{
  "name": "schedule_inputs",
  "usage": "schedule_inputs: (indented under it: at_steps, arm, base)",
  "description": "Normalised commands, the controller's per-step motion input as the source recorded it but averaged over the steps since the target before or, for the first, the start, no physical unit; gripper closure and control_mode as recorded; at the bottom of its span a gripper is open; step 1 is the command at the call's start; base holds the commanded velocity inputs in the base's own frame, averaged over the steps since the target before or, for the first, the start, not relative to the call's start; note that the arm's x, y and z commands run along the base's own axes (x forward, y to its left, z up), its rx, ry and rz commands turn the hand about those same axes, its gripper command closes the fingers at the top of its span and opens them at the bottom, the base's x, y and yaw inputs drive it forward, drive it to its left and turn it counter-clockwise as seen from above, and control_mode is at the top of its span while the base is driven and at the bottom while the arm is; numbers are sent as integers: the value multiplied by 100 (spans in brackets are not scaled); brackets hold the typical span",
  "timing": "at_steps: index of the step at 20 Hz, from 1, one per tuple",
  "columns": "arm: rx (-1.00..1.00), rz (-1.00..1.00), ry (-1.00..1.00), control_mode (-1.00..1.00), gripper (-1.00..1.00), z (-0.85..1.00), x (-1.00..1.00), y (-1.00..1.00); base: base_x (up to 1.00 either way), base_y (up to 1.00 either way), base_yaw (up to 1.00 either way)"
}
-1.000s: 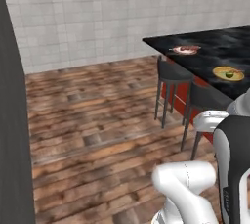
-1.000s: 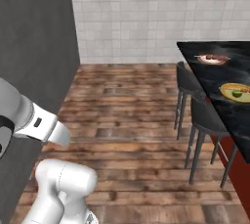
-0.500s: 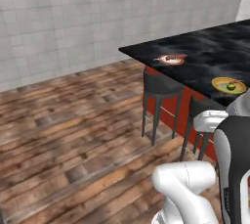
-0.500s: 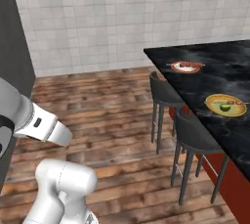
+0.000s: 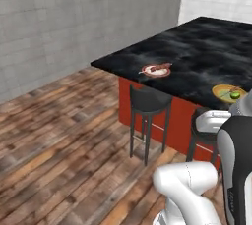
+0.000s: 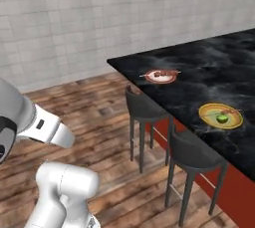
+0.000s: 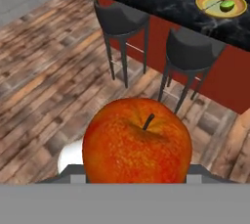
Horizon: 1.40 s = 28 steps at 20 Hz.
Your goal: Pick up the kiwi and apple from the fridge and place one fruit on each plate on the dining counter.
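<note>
Red apple (image 7: 136, 142) clenched in tool, close before hand camera (stem up); kiwi (image 6: 222, 118) sits on yellow-rimmed plate (image 6: 220, 116) on black marble bench (image 6: 199, 72), red-rimmed plate (image 6: 161, 76) farther along

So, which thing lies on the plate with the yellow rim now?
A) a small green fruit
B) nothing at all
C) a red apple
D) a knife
A: a small green kiwi sits on the yellow-rimmed plate, while the apple is at the gripper.
</note>
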Motion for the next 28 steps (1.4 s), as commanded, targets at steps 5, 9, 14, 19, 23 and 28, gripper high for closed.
schedule_inputs:
  at_steps: [5, 9, 14, 19, 23, 28]
  arm:
    - [0, 0, 0, 100, 100, 0, 0, 0]
    - [0, 0, 0, 100, 100, 0, 0, 0]
    - [0, 0, 0, 100, 100, 0, 0, 0]
    - [0, 0, 0, 100, 100, 0, 0, 0]
    - [0, 0, 0, 100, 100, 0, 0, 0]
    - [0, 0, 0, 100, 100, 0, 0, 0]
  base:
    - [100, 93, -53]
    - [100, 97, -51]
    - [100, 95, -51]
    - [100, 66, -48]
    - [91, 16, -28]
    - [47, -12, -6]
